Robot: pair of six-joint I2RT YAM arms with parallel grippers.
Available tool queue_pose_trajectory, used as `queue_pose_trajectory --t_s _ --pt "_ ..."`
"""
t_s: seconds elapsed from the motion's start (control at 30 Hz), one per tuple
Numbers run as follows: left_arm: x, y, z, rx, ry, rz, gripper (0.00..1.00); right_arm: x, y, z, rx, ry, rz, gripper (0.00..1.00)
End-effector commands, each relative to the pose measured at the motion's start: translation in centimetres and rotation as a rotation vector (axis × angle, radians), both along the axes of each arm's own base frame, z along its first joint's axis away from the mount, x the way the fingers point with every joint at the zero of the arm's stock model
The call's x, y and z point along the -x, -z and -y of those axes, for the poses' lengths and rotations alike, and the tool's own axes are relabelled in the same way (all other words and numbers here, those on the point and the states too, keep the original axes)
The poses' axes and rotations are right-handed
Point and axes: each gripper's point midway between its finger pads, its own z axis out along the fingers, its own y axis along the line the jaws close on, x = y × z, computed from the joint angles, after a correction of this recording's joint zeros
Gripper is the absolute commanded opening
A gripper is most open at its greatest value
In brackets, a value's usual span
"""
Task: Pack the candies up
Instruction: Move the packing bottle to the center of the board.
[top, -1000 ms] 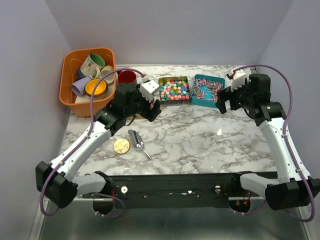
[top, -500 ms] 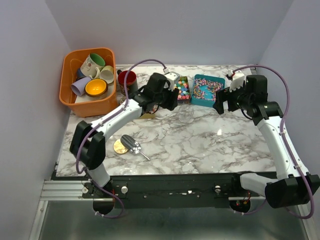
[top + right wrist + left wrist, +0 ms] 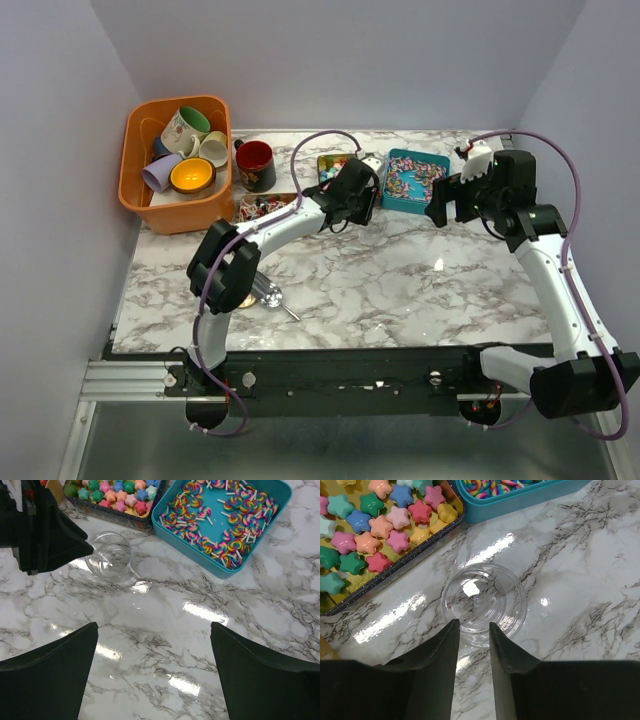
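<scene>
Left hand (image 3: 472,624), fingers half-spread and gripping nothing, hovers over the near rim of the cup (image 3: 484,602), with the candies (image 3: 385,520) just beyond it.

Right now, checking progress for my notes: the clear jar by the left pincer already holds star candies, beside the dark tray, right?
No: the clear jar is empty, as the left wrist view shows. It does sit by the left pincer, beside the dark tray of star candies.
</scene>
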Motion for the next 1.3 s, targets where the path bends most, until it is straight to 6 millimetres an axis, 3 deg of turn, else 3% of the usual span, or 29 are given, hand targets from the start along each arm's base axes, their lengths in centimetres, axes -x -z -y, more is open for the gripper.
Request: queue_pose_trajectory --t_s 0.0,0.2,0.53,0.83,1.0,1.1,1.23,1.27 --pt "-1.0 0.4 0.2 -0.036 -0.088 0.038 0.40 0.8 -0.4 -0.3 -0.030 -0.008 0.022 1.00" --pt "-2.1 1.8 -0.1 -0.088 -0.112 0.057 0.33 1.7 0.8 -0.1 -0.025 -0.002 0.004 1.00" --pt "-1.2 1.7 3.0 -0.095 0.086 0.101 0.00 1.4 1.4 -0.1 -0.022 -0.008 -0.007 1.00" --pt "1.0 3.1 2.3 -0.192 0.182 0.032 0.00 1.2 1.7 0.2 0.002 -0.009 -0.008 1.00" --pt "1.6 2.9 2.4 -0.229 0.241 0.004 0.00 1.1 1.7 0.0 -0.008 -0.012 0.004 1.00" --pt "2.4 3.3 2.3 -0.240 0.284 -0.026 0.08 1.1 1.8 0.0 -0.010 -0.014 0.007 1.00" --pt "2.4 3.5 1.9 -0.268 0.311 -0.013 0.28 1.3 1.8 0.0 -0.010 -0.016 0.005 1.00" --pt "2.3 3.3 2.0 -0.268 0.319 -0.005 0.27 1.4 1.8 0.0 -0.009 -0.015 0.007 1.00"
